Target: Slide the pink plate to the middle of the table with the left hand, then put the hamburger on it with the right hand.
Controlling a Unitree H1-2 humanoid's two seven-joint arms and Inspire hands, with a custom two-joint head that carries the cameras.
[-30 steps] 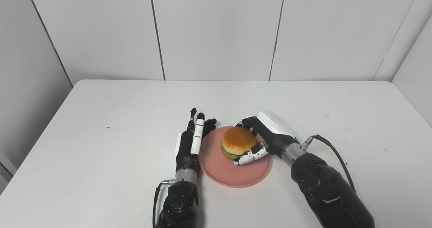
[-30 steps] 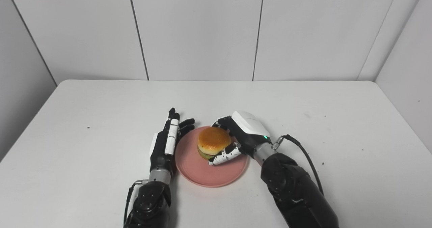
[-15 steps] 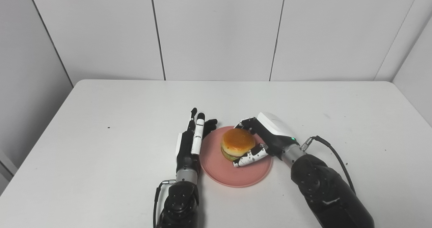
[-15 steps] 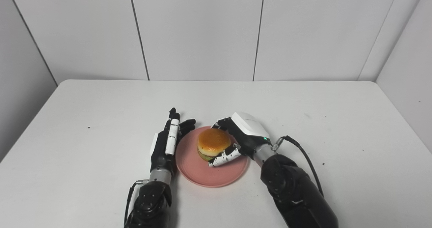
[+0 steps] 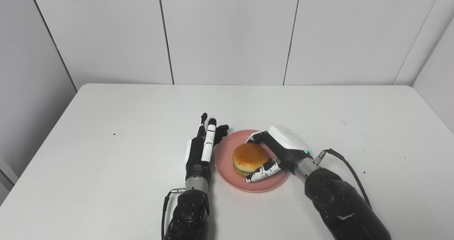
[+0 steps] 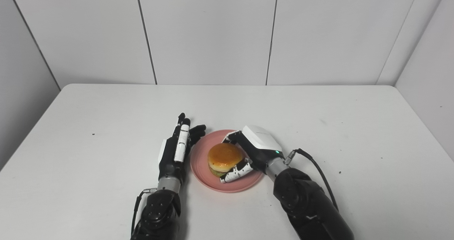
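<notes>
Hamburger on pink plate, right hand clasping it, left hand spread beside; views alike.

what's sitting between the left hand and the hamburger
Only a bare strip of the pink plate separates the left hand from the hamburger, clearest in the left eye view.

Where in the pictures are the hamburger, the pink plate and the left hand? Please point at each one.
hamburger (image 5: 249, 154): left eye view, on top of the bun.
pink plate (image 5: 224, 158): left eye view, on its bare left part.
left hand (image 6: 172, 150): right eye view, on the middle of the hand.
</notes>
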